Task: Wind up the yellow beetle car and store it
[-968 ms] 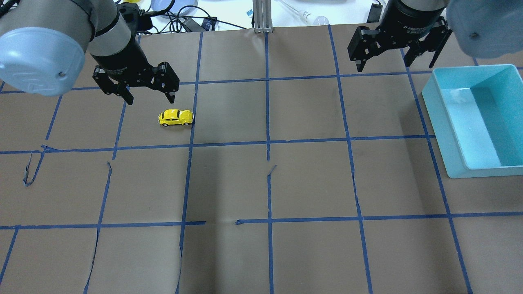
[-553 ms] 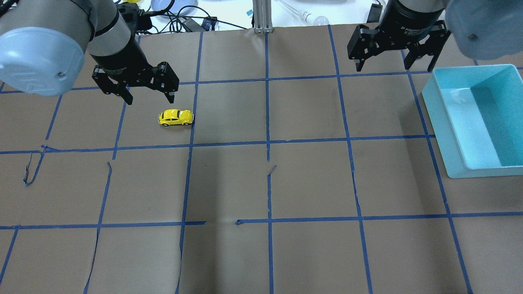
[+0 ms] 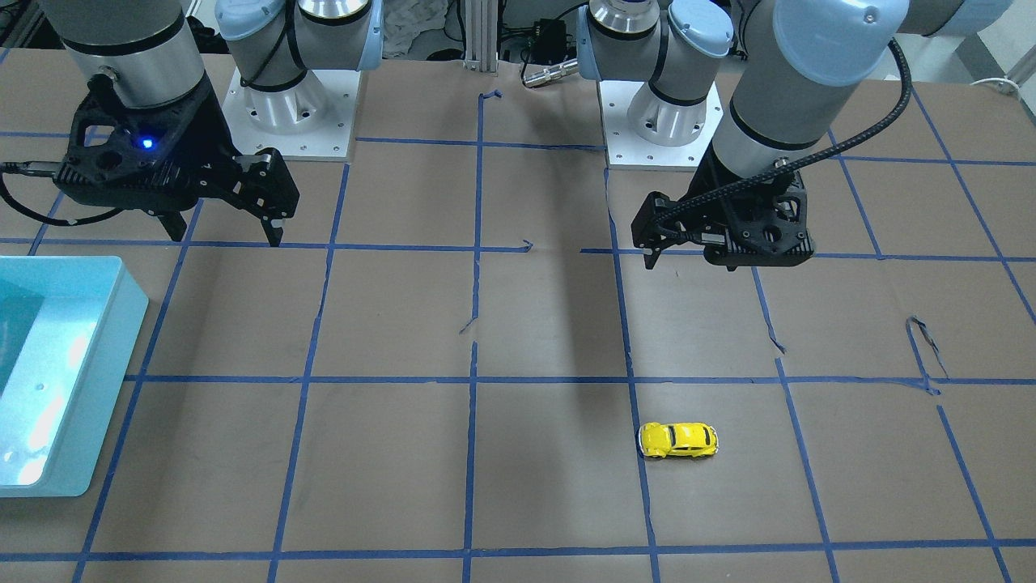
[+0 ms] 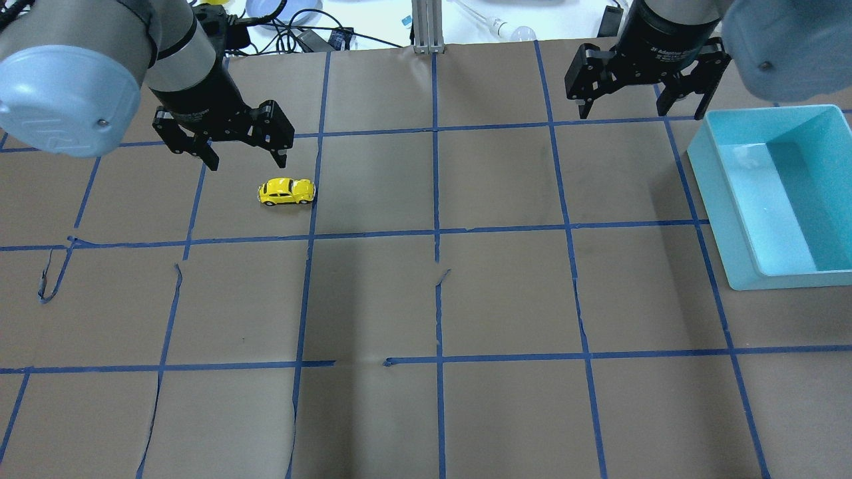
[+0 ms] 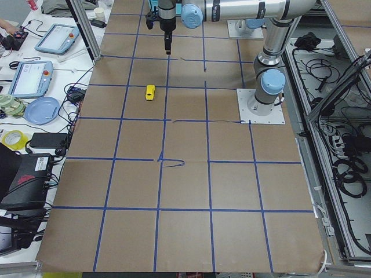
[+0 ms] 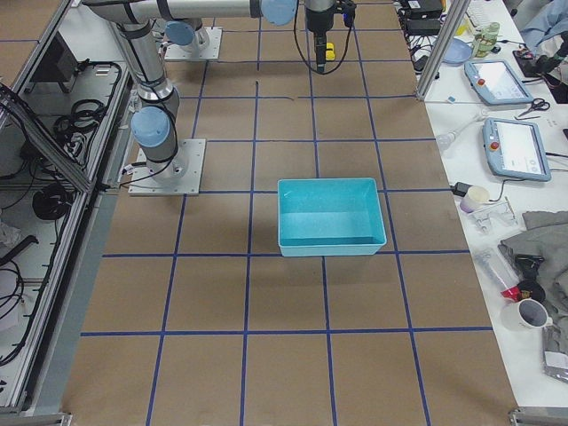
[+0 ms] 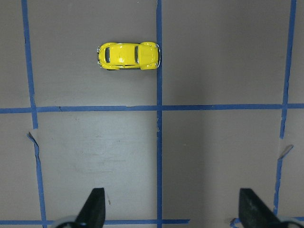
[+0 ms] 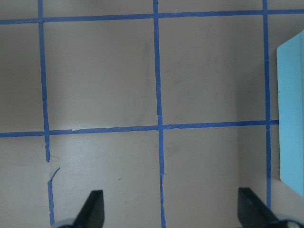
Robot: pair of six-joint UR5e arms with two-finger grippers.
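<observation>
The yellow beetle car (image 4: pixel 287 191) stands alone on its wheels on the brown paper, next to a blue tape line; the left wrist view shows it from above (image 7: pixel 128 55). My left gripper (image 4: pixel 247 163) hovers open just behind and to the left of the car, touching nothing. Its fingertips (image 7: pixel 95 206) show wide apart and nothing lies between them. My right gripper (image 4: pixel 642 113) hangs open far to the right, near the teal bin's (image 4: pixel 732 219) far corner. In the front-facing view the car (image 3: pixel 678 440) sits well clear of both grippers.
The teal bin (image 3: pixel 89 380) lies at the table's right side, with nothing in the part I can see. Blue tape lines (image 4: pixel 436 233) form a grid on the paper, torn and lifted in places. Cables and a plate (image 4: pixel 279 13) lie beyond the far edge.
The right gripper has shifted very slightly. The left gripper and the car have stayed where they were.
</observation>
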